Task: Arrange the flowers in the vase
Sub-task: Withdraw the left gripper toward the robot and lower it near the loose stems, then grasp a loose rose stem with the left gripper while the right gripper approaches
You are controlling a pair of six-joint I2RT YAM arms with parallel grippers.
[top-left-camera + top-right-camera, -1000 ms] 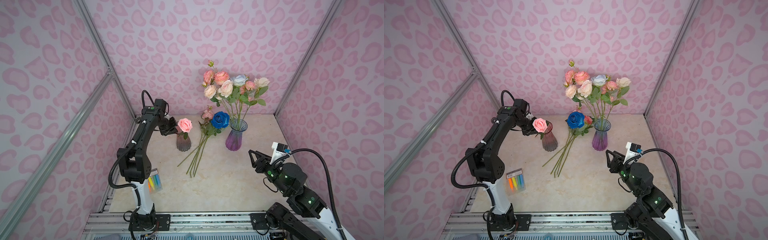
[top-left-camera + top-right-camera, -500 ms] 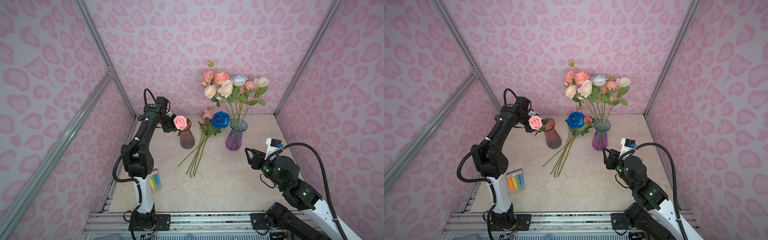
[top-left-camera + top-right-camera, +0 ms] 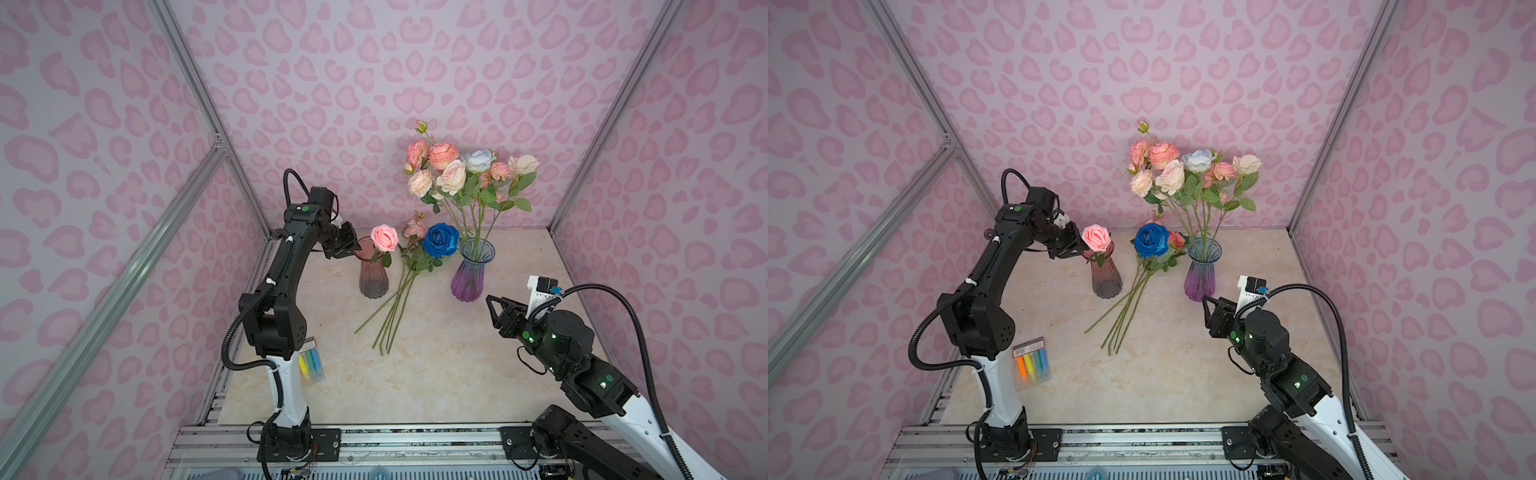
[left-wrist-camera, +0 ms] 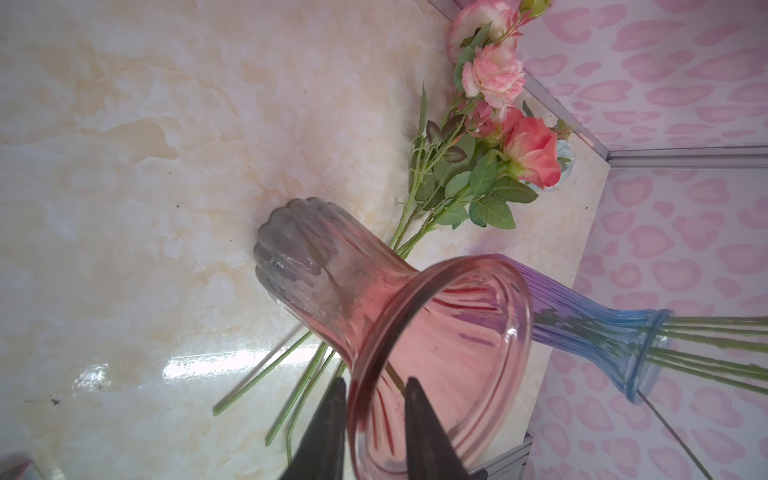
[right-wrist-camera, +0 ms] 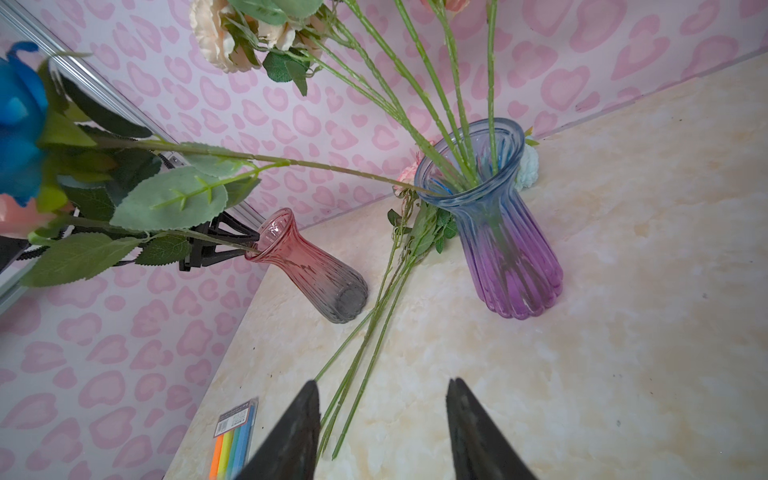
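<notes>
The pink rose (image 3: 384,237) stands in the pink vase (image 3: 374,274), and the left gripper (image 4: 376,380) sits at that vase's rim with its jaws narrowly apart, one inside the mouth and one outside. The gap looks wider than the glass, so this reads as a release rather than a grip. The right gripper (image 5: 383,381) hangs empty over the bench (image 3: 436,374) in front of the purple vase (image 3: 471,274), jaws moderately apart.

Most flowers (image 3: 453,174) are in the purple vase. The blue rose (image 3: 440,240) seems to lean low out of its mouth. A few stems (image 3: 395,307) lie between the two vases, heads toward the back wall and cut ends fanned toward the front.

One of those stems is likely next. It calls for a low pinch on a thin stem lying flat, best on an outer one near its free end, followed by a lift and a turn upright.

The front half of the bench is bare apart from a marker pack (image 3: 311,363) by the left arm's base. The back is tight, with both vases near the wall and the blue rose over the lying heads. The left gripper should draw straight off the rim, or the vase may tip.
</notes>
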